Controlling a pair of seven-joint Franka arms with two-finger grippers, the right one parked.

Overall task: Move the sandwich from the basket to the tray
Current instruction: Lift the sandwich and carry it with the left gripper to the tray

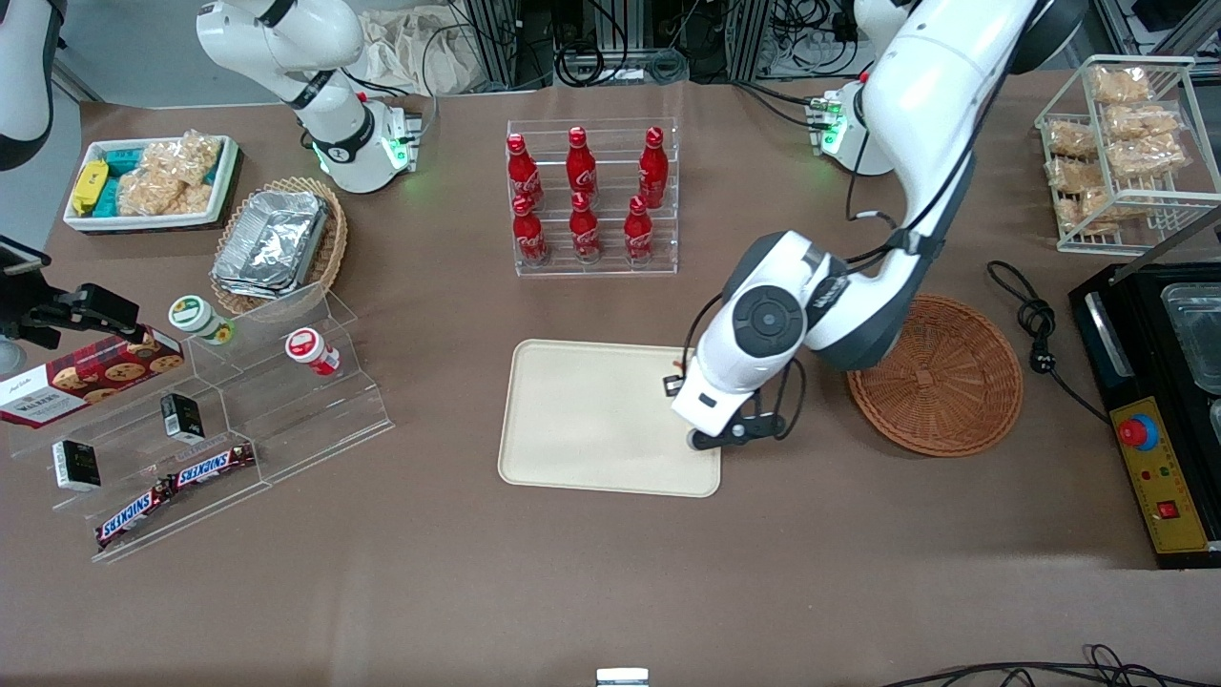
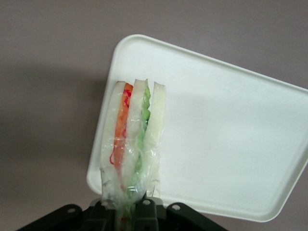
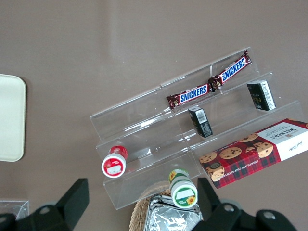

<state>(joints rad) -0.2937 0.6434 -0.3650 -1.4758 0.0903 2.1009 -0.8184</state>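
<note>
Left wrist view shows the gripper pinched on the sandwich's thin end, holding the soft, light, squashy, slippery-wrapped wedge above the tray's edge, with the empty basket out of view.

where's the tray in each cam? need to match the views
Front view: the tray lies mid-table, nearer the camera than the bottle rack, beside the basket; the gripper hangs over its edge nearest the basket.
Left wrist view: the tray lies under the sandwich held by the gripper.
Right wrist view: only one end of the tray shows.
Shared landmark: the tray's rounded corners.
</note>
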